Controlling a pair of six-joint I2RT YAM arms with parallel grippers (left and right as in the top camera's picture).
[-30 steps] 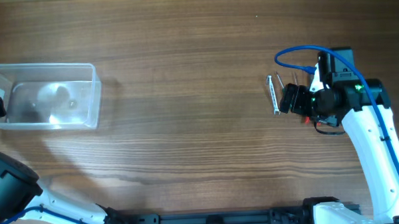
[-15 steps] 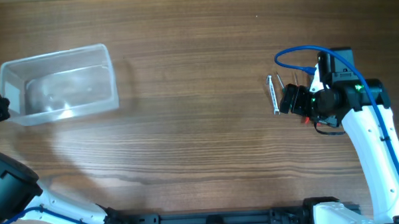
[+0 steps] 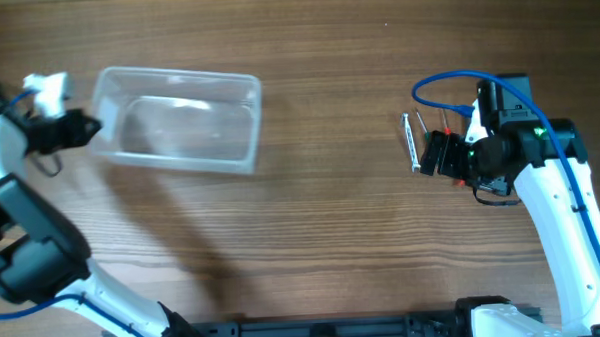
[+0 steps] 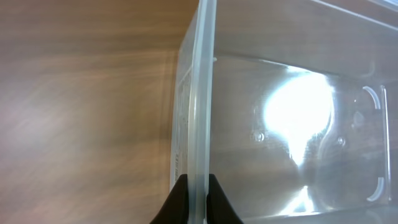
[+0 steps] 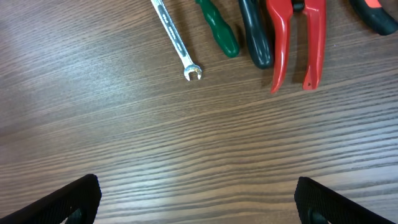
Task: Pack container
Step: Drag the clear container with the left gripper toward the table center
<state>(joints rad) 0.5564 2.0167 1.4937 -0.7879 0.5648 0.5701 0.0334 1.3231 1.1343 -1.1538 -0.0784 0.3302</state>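
Pinching the rim of the single clear container (image 3: 176, 161) at the table's (image 3: 312, 228) upper left, the left gripper (image 4: 195, 198) is clamped. The right gripper (image 5: 198, 202) gapes near one wrench (image 5: 176, 38), one green screwdriver (image 5: 219, 28), one black screwdriver (image 5: 256, 34) and one red pliers (image 5: 298, 37).

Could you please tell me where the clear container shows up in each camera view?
Overhead: container upper left, its left end held by the left gripper.
Left wrist: container fills the right side, rim running top to bottom.
Right wrist: not in it.
Shared landmark: the left gripper pinching its rim.
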